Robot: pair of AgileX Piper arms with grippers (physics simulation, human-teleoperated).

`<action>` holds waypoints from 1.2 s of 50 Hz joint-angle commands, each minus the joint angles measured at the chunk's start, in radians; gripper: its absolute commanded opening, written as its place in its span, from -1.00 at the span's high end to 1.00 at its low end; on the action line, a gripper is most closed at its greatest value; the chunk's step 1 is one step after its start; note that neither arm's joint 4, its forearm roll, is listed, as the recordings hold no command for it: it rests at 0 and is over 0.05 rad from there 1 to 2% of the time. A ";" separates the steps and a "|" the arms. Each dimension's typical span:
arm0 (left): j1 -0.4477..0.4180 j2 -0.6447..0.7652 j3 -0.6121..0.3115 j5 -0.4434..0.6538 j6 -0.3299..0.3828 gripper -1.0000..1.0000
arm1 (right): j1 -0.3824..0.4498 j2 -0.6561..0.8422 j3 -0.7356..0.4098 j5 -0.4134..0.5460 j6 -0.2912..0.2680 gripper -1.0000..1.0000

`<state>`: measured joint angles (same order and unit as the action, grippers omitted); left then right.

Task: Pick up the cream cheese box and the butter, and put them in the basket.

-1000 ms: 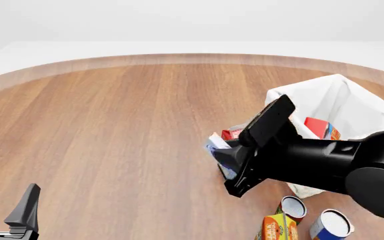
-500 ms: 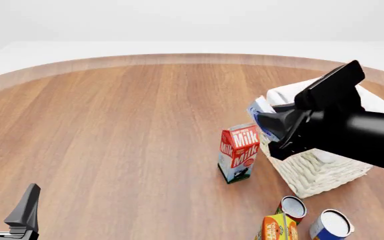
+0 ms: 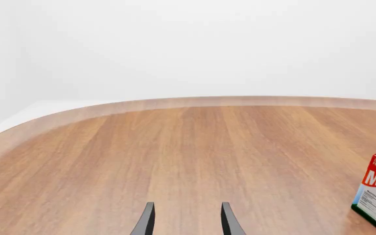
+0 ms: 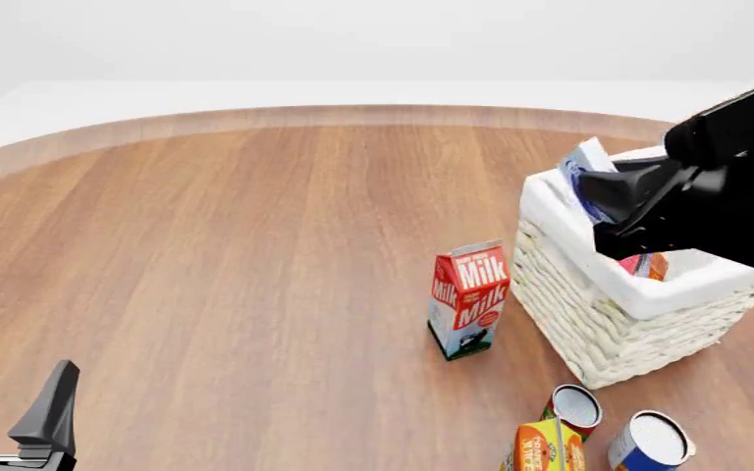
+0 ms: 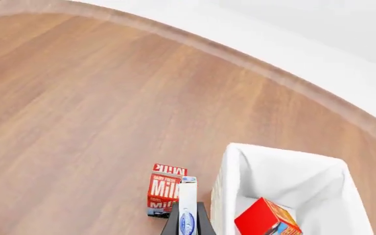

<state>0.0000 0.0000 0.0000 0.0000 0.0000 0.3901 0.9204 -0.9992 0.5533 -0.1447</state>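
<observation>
My right gripper [image 4: 603, 192] is shut on the cream cheese box [image 4: 583, 169], a small pale box with blue print, held on edge in the air over the near-left rim of the basket [image 4: 613, 319]. The right wrist view shows the box's [image 5: 187, 211] thin edge pinched between the fingers, beside the basket's white lining [image 5: 286, 164]. The butter [image 4: 647, 265], a red-orange box, lies inside the basket; it also shows in the right wrist view [image 5: 267, 221]. My left gripper [image 4: 17, 394] rests open and low at the near left, holding nothing; its fingers [image 3: 147, 221] point over bare table.
A red-and-white milk carton [image 4: 469, 300] stands upright just left of the basket. Two open cans [image 4: 571, 404] [image 4: 650, 441] and an orange-yellow carton [image 4: 548, 447] stand near the front edge, right of centre. The round wooden table [image 4: 220, 255] curves away at the back.
The right arm has risen and swung right and back with the cream cheese box, from beside the milk carton to above the basket's rim. The left arm has not moved.
</observation>
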 commanded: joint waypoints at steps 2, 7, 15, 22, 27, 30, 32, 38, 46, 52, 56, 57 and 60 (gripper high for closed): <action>0.000 0.000 0.000 0.000 0.000 -1.00 | -0.097 -0.017 -0.026 0.008 -0.007 1.00; 0.000 0.000 0.000 0.000 0.000 -1.00 | -0.151 -0.002 -0.068 0.029 -0.009 1.00; 0.000 0.000 0.000 0.000 0.000 -1.00 | -0.208 0.013 -0.061 0.006 -0.012 1.00; 0.000 0.000 0.000 0.000 0.000 -1.00 | -0.243 0.023 -0.059 -0.005 -0.009 1.00; 0.000 0.000 0.000 0.000 0.000 -1.00 | -0.272 0.033 -0.036 -0.034 -0.011 1.00; 0.000 0.000 0.000 0.000 0.000 -1.00 | -0.272 0.033 -0.036 -0.034 -0.011 1.00; 0.000 0.000 0.000 0.000 0.000 -1.00 | -0.272 0.033 -0.036 -0.034 -0.011 1.00; 0.000 0.000 0.000 0.000 0.000 -1.00 | -0.272 0.033 -0.036 -0.034 -0.011 1.00; 0.000 0.000 0.000 0.000 0.000 -1.00 | -0.272 0.033 -0.036 -0.034 -0.011 1.00; 0.000 0.000 0.000 0.000 0.000 -1.00 | -0.272 0.033 -0.036 -0.034 -0.011 1.00; 0.000 0.000 0.000 0.000 0.000 -1.00 | -0.272 0.033 -0.036 -0.034 -0.011 1.00; 0.000 0.000 0.000 0.000 0.000 -1.00 | -0.272 0.033 -0.036 -0.034 -0.011 1.00; 0.000 0.000 0.000 0.000 0.000 -1.00 | -0.272 0.033 -0.036 -0.034 -0.011 1.00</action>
<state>0.0000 0.0000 0.0000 0.0000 0.0000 0.1205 0.9562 -1.0297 0.5222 -0.1626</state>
